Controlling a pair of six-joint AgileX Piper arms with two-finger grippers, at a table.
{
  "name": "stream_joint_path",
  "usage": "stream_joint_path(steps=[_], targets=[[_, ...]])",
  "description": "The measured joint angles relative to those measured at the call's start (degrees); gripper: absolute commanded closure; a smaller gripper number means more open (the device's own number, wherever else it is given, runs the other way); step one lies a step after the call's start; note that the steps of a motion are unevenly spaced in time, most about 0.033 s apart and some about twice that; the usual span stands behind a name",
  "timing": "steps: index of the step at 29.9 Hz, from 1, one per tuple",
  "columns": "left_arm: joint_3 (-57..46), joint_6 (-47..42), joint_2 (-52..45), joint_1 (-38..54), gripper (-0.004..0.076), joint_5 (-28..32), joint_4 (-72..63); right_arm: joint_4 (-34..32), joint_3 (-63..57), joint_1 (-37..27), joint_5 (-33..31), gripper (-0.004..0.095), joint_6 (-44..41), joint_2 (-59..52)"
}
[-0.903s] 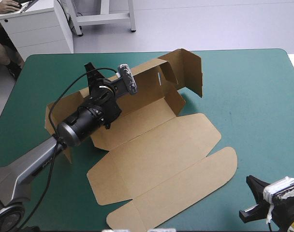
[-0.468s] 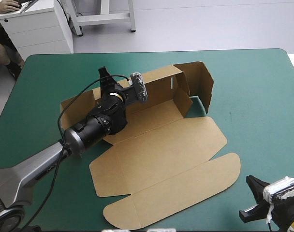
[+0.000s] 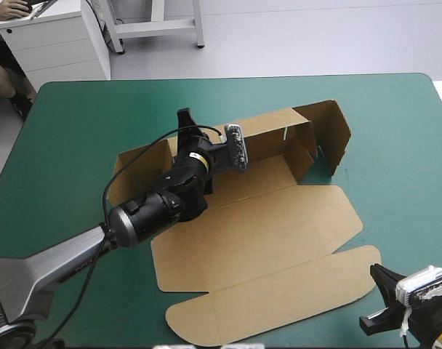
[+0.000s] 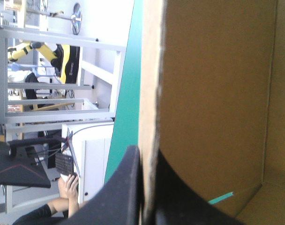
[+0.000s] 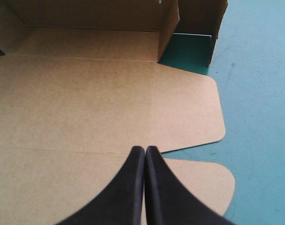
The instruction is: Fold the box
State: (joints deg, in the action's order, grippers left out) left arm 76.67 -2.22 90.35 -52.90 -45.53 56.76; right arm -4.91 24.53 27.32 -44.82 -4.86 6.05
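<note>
Bench [image 3: 395, 123]: teal-green cover, bare from 1 to 3 o'clock and along the whole left side. Beyond the far edge is pale grey floor, with a white cabinet [image 3: 54, 40] at 11 o'clock and a white frame's legs [image 3: 159, 25] at 12. The box [image 3: 279, 233] sits mid-bench and runs out toward 5 o'clock, brown board, mostly flat. The long back wall is raised along the far side, with a small slit near its right end. At 2 o'clock the end panel stands upright and wraps round the corner, and a shorter flap is angled inward beside it (a patch of teal-green cover shows between the two). The base, the wide lid panel and the round-cornered front flap lie flat toward the near edge. The left tool [image 3: 185, 125] comes in from 8 o'clock and is clamped on the top edge of the back wall near its left end. In the left wrist view the board edge runs straight between the black fingers [image 4: 126, 192], one outside the wall and one inside. The right tool [image 5: 145, 157] is at 5 o'clock, just off the front flap's right end, fingers pressed together in one point and holding nothing, aimed across the flat board toward 11.
</note>
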Motion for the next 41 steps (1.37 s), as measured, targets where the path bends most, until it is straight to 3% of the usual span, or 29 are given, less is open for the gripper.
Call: stream_joint_path(steps=[14,20,34,41], targets=[[-0.5,-0.7,0.0,-5.4,0.0734,-0.4,-0.2,0.0,0.0,0.0,0.0,0.0928,0.0,0.0],[-4.1,-1.2,0.0,-5.6,0.0734,0.7,7.5,0.0,0.0,0.0,0.0,0.0927,0.0,0.0],[-13.6,-19.1,-0.1,-5.6,0.0734,1.4,31.7,0.0,0.0,0.0,0.0,0.0928,0.0,0.0],[-15.4,-23.7,-0.5,-5.6,0.0734,2.3,36.4,0.0,0.0,0.0,0.0,0.0928,0.0,0.0]])
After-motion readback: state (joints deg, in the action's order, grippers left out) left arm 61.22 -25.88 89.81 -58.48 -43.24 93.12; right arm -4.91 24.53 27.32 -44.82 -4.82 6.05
